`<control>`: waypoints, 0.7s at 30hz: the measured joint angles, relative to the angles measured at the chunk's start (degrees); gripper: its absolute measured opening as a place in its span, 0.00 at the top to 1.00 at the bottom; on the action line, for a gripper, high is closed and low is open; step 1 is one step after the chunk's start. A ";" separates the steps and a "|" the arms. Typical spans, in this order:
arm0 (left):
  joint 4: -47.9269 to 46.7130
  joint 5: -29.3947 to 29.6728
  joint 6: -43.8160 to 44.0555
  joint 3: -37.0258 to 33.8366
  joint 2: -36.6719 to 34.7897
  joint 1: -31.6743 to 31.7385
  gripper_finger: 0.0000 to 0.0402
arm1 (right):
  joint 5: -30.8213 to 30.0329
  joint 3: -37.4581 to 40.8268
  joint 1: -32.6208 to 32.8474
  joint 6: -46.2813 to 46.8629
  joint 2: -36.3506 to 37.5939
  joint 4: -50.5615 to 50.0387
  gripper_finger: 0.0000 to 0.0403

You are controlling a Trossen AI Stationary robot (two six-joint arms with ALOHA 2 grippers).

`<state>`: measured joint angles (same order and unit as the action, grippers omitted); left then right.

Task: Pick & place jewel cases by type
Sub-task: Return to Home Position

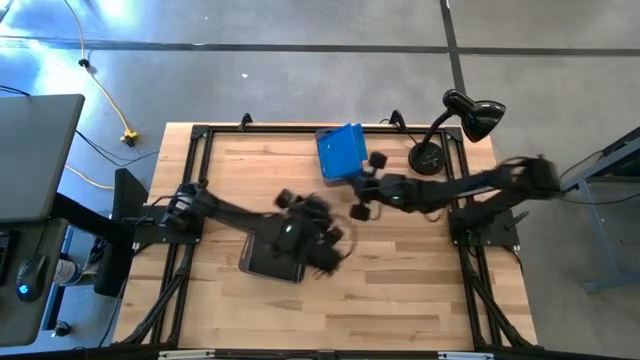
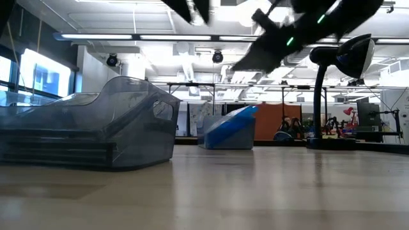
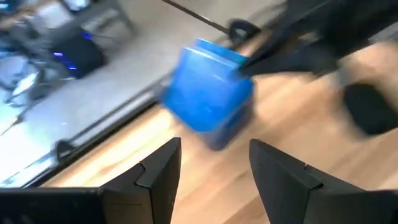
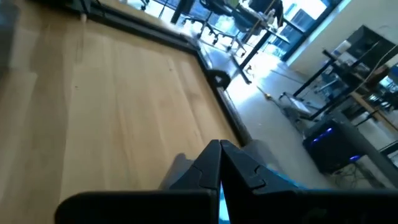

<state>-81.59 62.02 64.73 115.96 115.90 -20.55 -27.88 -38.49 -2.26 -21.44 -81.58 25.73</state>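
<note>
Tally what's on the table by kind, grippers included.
Tubs: 2, near tub and far tub holding blue cases
Lamp: 1
Grippers: 2, left gripper, right gripper
Total: 5; the cases cannot be counted.

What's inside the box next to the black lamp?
Blue jewel cases lean inside that tub. They overlap, so I cannot count them. The right end effector hangs close by, the left end effector above bare table between the tubs.

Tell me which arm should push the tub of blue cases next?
The right arm, probably: the right fingers, shut, hang at the edge of the tub of blue cases. The left fingers, part open, sit above bare table between the tubs, farther away.
</note>
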 joint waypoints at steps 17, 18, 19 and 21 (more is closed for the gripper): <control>-8.40 -0.68 -1.50 -7.33 -16.34 -5.70 0.54 | 5.02 -0.01 15.11 14.70 49.55 -45.81 1.00; -8.38 -1.78 -3.09 -8.19 -17.89 -4.72 0.54 | 3.77 -0.01 16.22 15.81 51.27 -47.52 1.00; -8.36 -2.94 -4.16 -9.44 -19.92 -3.84 0.54 | 2.60 0.34 17.39 16.62 52.93 -48.47 1.00; -8.38 -3.89 -4.77 -12.36 -24.26 -1.74 0.54 | 0.50 2.63 19.54 16.89 56.12 -47.99 1.00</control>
<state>-89.97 58.12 59.96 103.60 91.64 -22.29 -27.38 -35.85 17.28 -4.55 -25.46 -22.26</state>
